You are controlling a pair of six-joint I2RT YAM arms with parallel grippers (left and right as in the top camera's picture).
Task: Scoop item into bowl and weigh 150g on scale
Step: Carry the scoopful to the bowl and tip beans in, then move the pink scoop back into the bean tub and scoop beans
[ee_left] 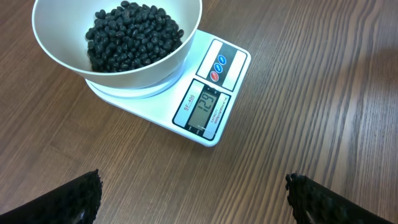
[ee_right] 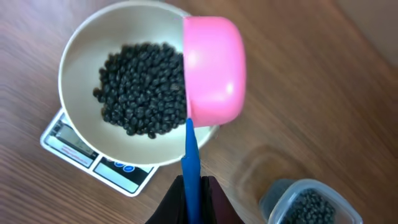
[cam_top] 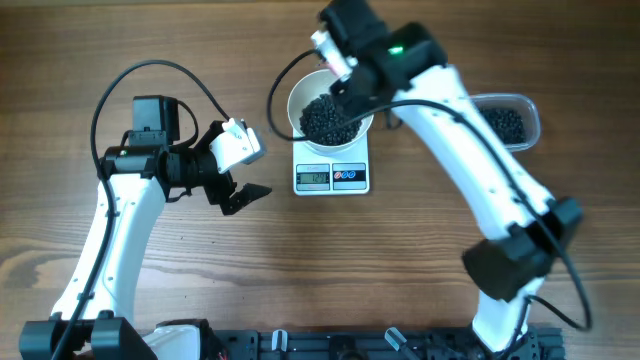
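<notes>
**Table** [cam_top: 330, 270]: wooden top. A wide run of bare wood lies in front of the scale and between the two arms.

**Scale** [ee_left: 211, 81]: stands at centre rear with the display and buttons facing forward. Digits show, too small to read surely. All four edges sit on the wood.

**Bowl** [ee_left: 56, 56]: sits on the scale platform, its rim overhanging the platform's sides.

**Item** [ee_right: 140, 87]: a dark heap inside the bowl, below the rim. More of it lies in the tub.

**Tub** [cam_top: 533, 120]: clear plastic, at rear right and apart from the scale, partly behind the right arm.

**Scoop** [ee_right: 214, 68]: pink cup on a blue handle, held over the bowl's right rim. Its outer shell faces the wrist camera and its mouth is hidden.

**Right gripper** [ee_right: 193, 183]: jaws clamped on the scoop's handle.

**Left gripper** [cam_top: 245, 197]: jaws spread wide and holding nothing. It sits left of the scale, with bare wood between them.
</notes>
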